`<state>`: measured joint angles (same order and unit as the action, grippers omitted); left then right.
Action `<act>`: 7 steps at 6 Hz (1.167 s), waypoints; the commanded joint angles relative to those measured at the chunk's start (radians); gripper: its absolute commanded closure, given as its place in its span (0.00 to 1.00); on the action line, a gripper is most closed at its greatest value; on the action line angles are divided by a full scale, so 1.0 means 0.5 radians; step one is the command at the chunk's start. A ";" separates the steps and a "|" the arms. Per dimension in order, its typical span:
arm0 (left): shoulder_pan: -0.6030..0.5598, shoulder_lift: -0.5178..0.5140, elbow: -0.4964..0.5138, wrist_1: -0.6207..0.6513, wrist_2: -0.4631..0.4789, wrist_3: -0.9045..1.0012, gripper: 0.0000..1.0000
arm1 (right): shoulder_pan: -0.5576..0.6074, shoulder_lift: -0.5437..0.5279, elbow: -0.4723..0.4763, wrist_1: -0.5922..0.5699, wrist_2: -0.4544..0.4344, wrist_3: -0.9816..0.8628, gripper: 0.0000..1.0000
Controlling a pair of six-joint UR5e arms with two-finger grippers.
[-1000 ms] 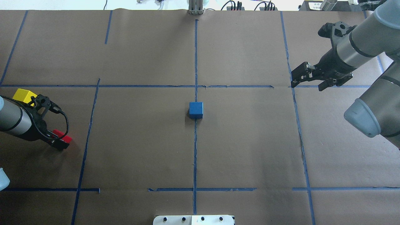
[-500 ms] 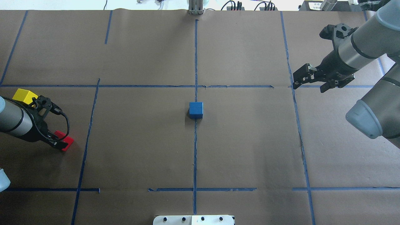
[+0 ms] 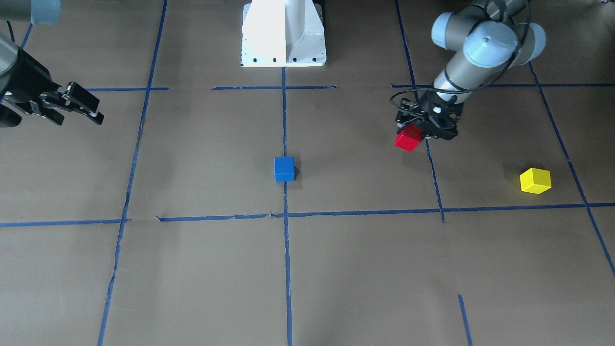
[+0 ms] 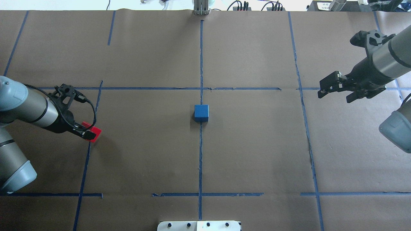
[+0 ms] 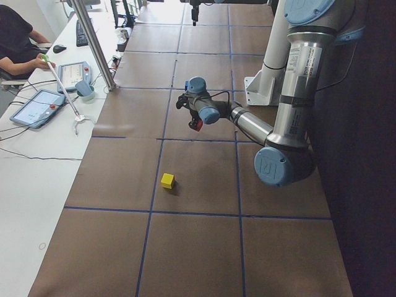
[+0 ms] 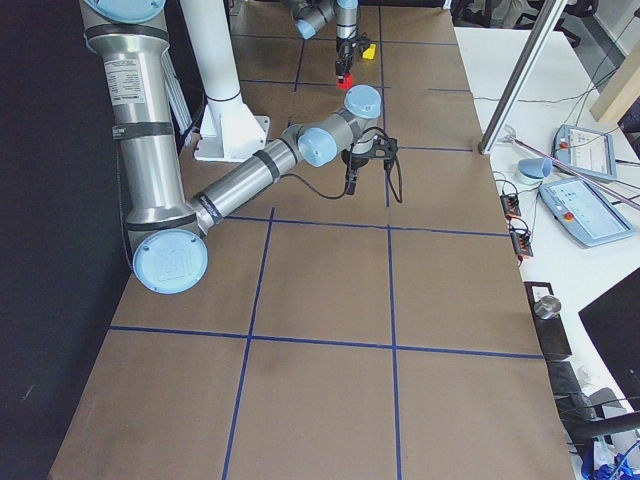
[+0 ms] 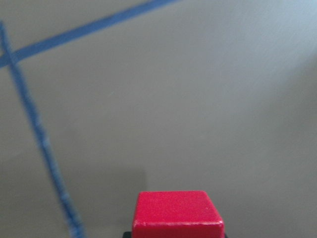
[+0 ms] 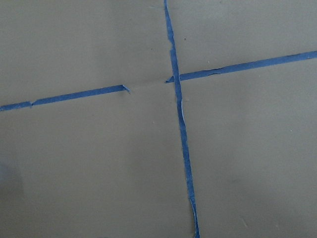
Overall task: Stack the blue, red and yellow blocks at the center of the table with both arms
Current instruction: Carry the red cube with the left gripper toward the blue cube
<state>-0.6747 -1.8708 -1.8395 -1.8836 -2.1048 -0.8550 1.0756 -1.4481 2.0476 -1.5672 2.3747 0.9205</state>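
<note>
The blue block (image 4: 201, 113) sits at the table's centre on the middle tape line, and also shows in the front view (image 3: 284, 169). My left gripper (image 4: 90, 134) is shut on the red block (image 4: 95, 132) and holds it above the paper at the left tape line. The red block also shows in the front view (image 3: 408, 140) and low in the left wrist view (image 7: 177, 213). The yellow block (image 3: 535, 180) lies alone near the left end of the table, and my left arm hides it in the overhead view. My right gripper (image 4: 334, 95) is open and empty at the far right.
Blue tape lines (image 4: 200, 160) divide the brown paper into squares. The white robot base (image 3: 283, 33) stands at the robot's edge of the table. A side table with tablets (image 5: 37, 105) and a metal post (image 5: 93, 43) lies beyond the far edge.
My left arm has carried the red block right, toward the centre, and now covers the yellow block in the overhead view. My right arm has drawn back to the right, still open.
</note>
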 commanded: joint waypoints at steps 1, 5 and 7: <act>0.213 -0.478 0.061 0.348 0.231 -0.406 1.00 | 0.094 -0.033 -0.015 0.002 0.027 0.000 0.00; 0.245 -1.160 0.610 0.742 0.310 -0.562 0.95 | 0.098 -0.070 -0.006 0.005 0.024 0.000 0.00; 0.322 -1.228 0.709 0.736 0.500 -0.698 0.99 | 0.095 -0.070 -0.006 0.005 0.015 0.009 0.00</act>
<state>-0.5237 -2.4632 -1.5146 -1.5159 -1.8803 -1.1686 1.1239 -1.4831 2.0452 -1.5647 2.3854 0.9218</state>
